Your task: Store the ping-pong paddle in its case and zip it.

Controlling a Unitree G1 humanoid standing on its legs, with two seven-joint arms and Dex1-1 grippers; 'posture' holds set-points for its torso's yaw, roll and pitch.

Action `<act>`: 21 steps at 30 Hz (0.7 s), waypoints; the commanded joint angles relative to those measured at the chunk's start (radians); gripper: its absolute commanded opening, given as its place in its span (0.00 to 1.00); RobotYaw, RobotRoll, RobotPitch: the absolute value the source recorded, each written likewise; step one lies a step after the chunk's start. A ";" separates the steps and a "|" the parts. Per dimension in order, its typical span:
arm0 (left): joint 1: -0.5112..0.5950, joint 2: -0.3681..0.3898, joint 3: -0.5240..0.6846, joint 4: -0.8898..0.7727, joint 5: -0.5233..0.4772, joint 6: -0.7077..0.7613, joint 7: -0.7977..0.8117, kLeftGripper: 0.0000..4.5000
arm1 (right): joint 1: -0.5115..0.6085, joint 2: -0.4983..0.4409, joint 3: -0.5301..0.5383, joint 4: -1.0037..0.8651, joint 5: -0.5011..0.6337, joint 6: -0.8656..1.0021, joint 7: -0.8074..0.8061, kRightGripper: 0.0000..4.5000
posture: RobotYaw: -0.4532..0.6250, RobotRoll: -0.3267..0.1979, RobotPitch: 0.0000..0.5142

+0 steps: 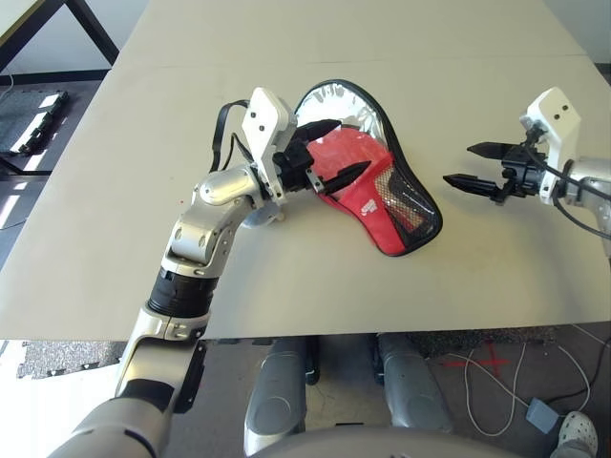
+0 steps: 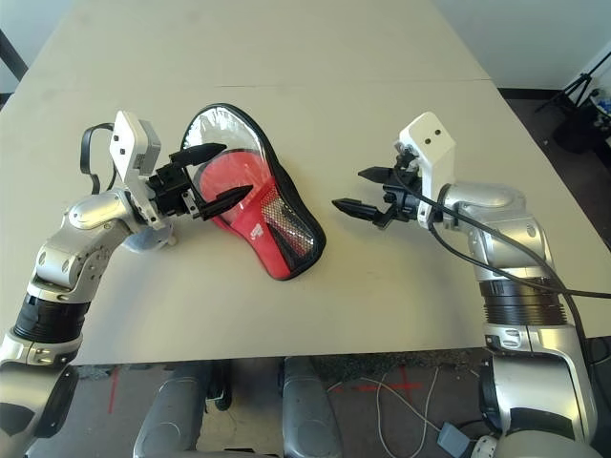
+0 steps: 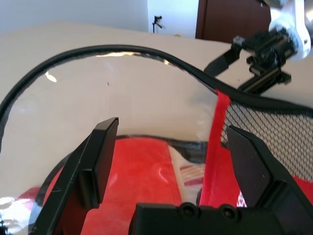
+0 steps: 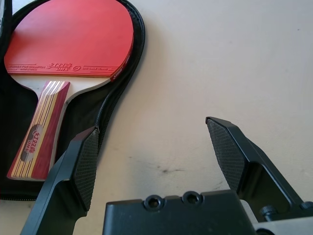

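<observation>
The left gripper [image 2: 212, 175] hangs spread and empty over the case's [image 1: 406, 205] raised flap — placed, I judge, to press it shut. The paddle [image 4: 68, 44] lies inside the open case, handle toward the table's [image 1: 286, 291] near edge. The right gripper [image 2: 358, 194], also wide and empty, waits well apart toward the right edge — likely for the zip.
</observation>
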State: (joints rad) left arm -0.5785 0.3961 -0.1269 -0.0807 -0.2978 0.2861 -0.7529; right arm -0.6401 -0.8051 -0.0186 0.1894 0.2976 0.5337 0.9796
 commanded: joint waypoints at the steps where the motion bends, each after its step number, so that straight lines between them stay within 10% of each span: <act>1: 0.018 -0.032 -0.054 0.047 0.072 -0.043 0.025 1.00 | -0.014 0.014 -0.007 0.016 0.001 0.002 -0.004 1.00 | 0.48 0.62 0.48; 21: 0.011 0.060 0.018 -0.085 0.025 0.041 -0.039 1.00 | -0.077 0.042 -0.032 0.213 0.141 0.221 0.153 1.00 | 0.48 0.62 0.48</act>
State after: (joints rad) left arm -0.5858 0.4493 -0.1117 -0.1345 -0.2566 0.3051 -0.7800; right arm -0.7115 -0.7526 -0.0656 0.3766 0.4244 0.6830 1.1154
